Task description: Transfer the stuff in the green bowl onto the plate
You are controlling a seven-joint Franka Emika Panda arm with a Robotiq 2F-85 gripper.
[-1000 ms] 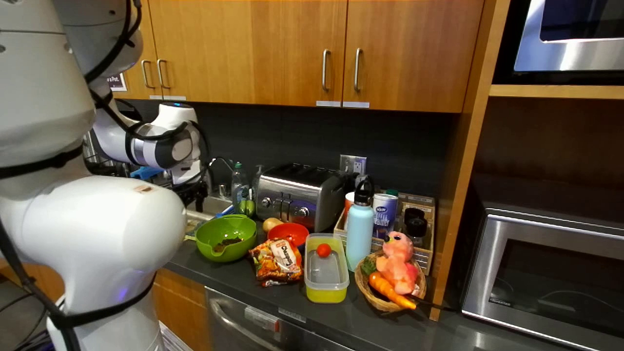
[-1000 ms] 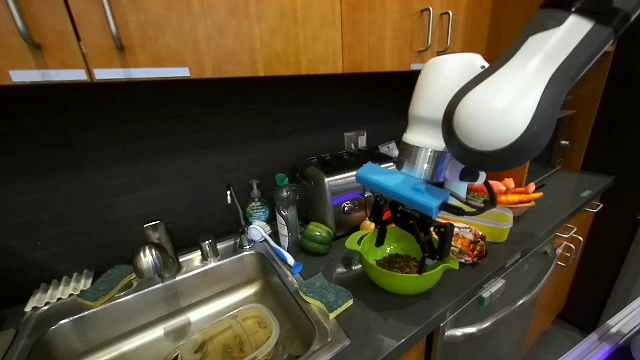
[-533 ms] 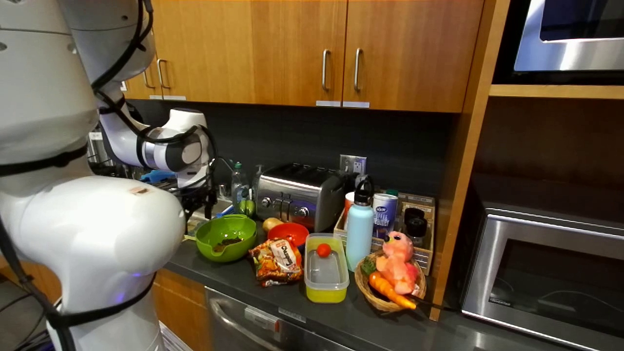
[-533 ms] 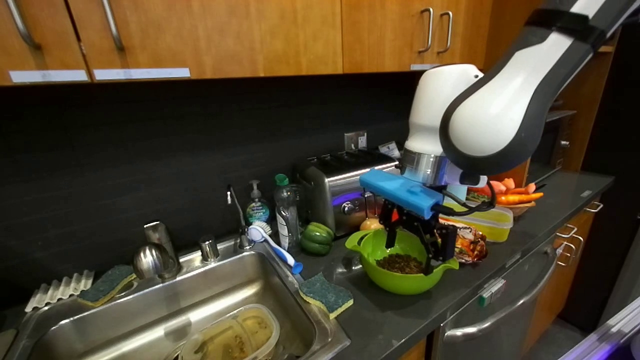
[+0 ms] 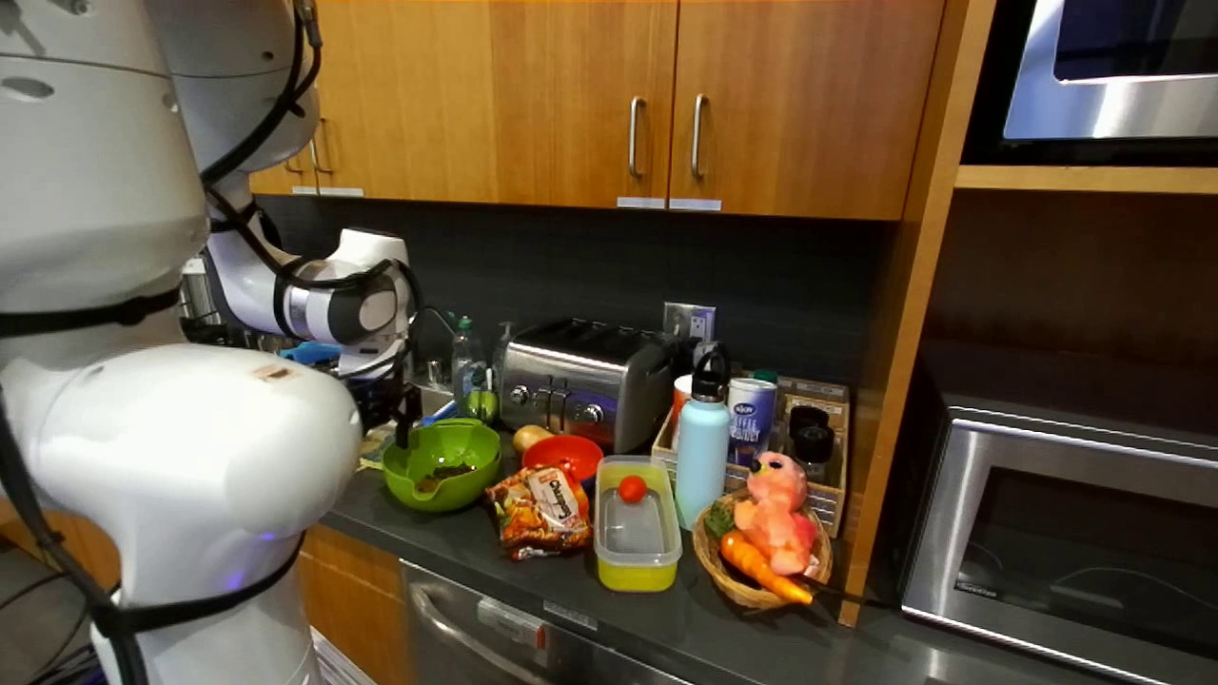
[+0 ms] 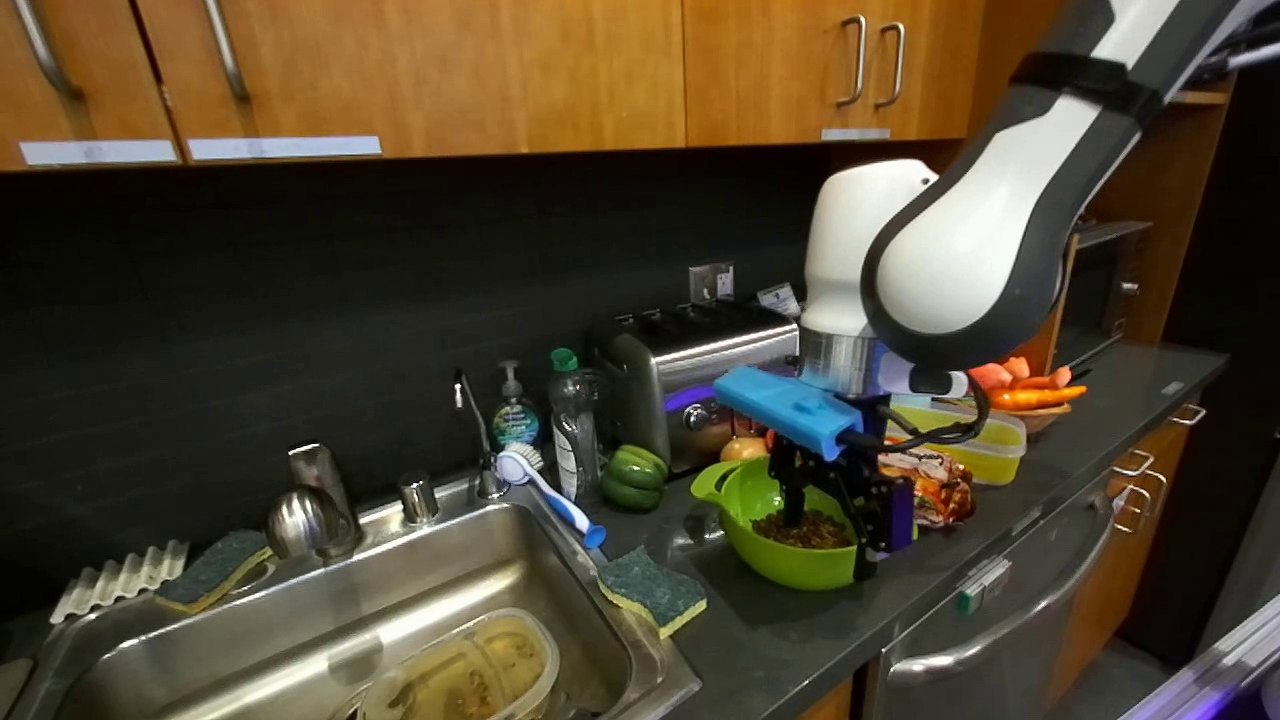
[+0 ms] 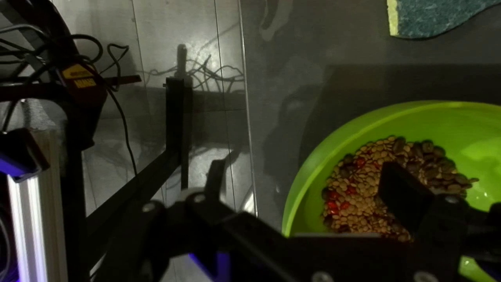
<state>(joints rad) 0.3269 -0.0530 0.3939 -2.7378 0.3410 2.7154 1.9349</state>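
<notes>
A green bowl (image 6: 780, 568) sits upright on a dark counter (image 6: 730, 640), between a sponge (image 6: 655, 588) and a snack bag (image 6: 935, 488). Small brown and red pieces (image 7: 360, 188) lie inside it. The robot's gripper (image 6: 830, 545) is spread wide over the edge: one finger reaches down into the bowl, the other stands outside. Whether either finger touches the bowl cannot be told. A silver toaster (image 6: 695, 380) stands behind.

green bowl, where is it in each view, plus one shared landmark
In an exterior view: green bowl, low, left of centre.
In an exterior view: green bowl, low, right of centre.
Wrist view: green bowl, lower right, running off the edge.
Shared landmark: brownish heap inside it.
</notes>
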